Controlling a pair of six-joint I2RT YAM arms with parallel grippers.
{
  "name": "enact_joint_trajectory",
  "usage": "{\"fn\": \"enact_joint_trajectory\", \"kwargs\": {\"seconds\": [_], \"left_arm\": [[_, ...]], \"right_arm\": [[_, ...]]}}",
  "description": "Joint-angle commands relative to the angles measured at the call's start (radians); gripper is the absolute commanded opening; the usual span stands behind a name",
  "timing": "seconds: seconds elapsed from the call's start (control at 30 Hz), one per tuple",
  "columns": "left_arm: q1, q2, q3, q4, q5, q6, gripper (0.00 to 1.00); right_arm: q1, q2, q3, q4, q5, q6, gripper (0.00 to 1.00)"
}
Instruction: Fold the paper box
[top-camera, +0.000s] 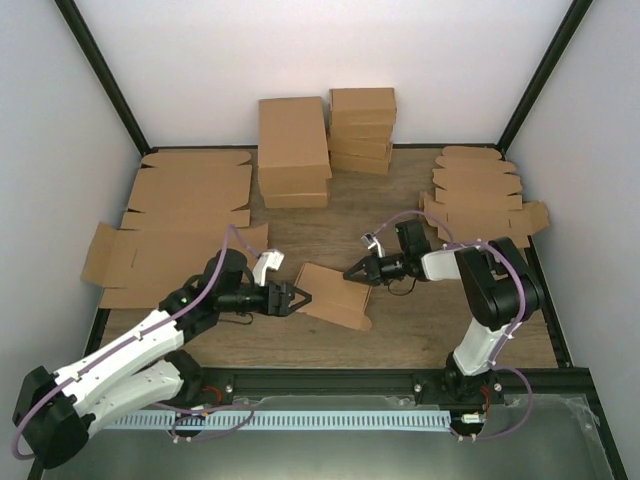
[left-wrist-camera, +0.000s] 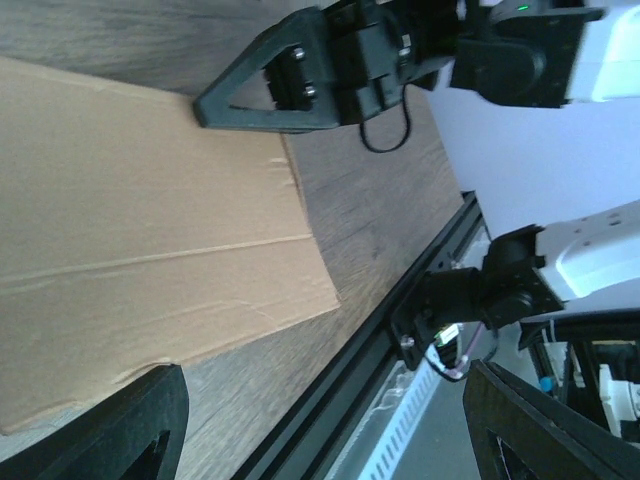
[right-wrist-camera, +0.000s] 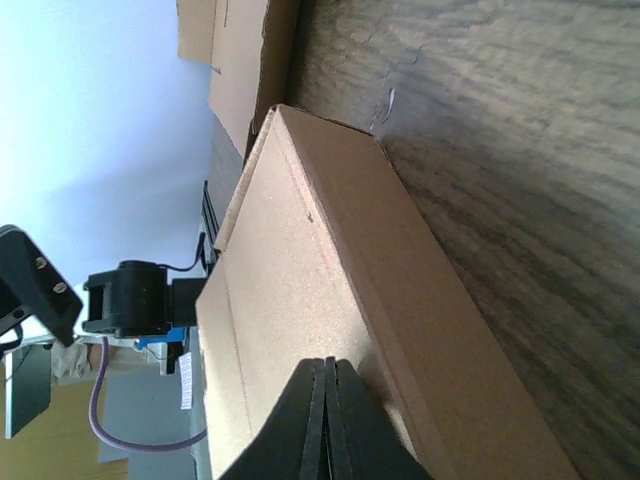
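- Overhead, the box (top-camera: 335, 295) lies flat on the bench (top-camera: 420, 325), near the front middle, between the two arms.
- At the box's left edge, the left gripper (top-camera: 300, 300) has its jaws spread; it is released and holds nothing.
- On the other side, the right gripper (top-camera: 352, 271) is clenched, its tip touching the box's far right edge.
- Flat blanks (top-camera: 185, 225) lie along the left side and a pile (top-camera: 480, 190) of smaller ones sits on the right. Two stacks (top-camera: 295, 150) of folded cartons stand at the back.
- From the left wrist, the box (left-wrist-camera: 150, 230) fills the left half, with a crease running across it. One corner points toward the bench's front rail (left-wrist-camera: 340, 400).
- The left gripper (left-wrist-camera: 325, 370) has its jaws wide apart at the bottom. The box's near edge runs close by one of them; whether they touch cannot be told.
- The right gripper (left-wrist-camera: 205, 108) rests its closed tip at the box's far edge.
- From the right wrist, the right gripper (right-wrist-camera: 326, 370) has its jaws pressed together with nothing between them, the tip against the box's top face.
- The box (right-wrist-camera: 300, 280) shows a broad top panel and a narrow side wall standing on the wood.
- Beyond it, the left arm (right-wrist-camera: 130, 295) is in view.
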Motion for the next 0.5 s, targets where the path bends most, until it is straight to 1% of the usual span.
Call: {"fn": "enact_joint_trajectory", "kwargs": {"seconds": [0.0,0.13,0.27,0.33,0.47], "left_arm": [[-0.009,0.01,0.09,0.016,0.05,0.003,0.78],[-0.013,0.018,0.128,0.008,0.06,0.005,0.78],[-0.016,0.038,0.131,0.015,0.062,0.014,0.78],[-0.02,0.054,0.12,0.025,0.061,0.023,0.73],[-0.03,0.104,0.072,0.093,0.064,0.023,0.54]], "right_arm": [[-0.062,0.042,0.007,0.033,-0.006,-0.006,0.01],[-0.094,0.057,0.024,0.061,-0.035,0.023,0.01],[-0.11,0.1,0.065,0.068,-0.044,0.045,0.01],[-0.11,0.114,0.083,0.061,-0.039,0.038,0.01],[-0.109,0.134,0.113,0.048,-0.051,0.01,0.01]]}}
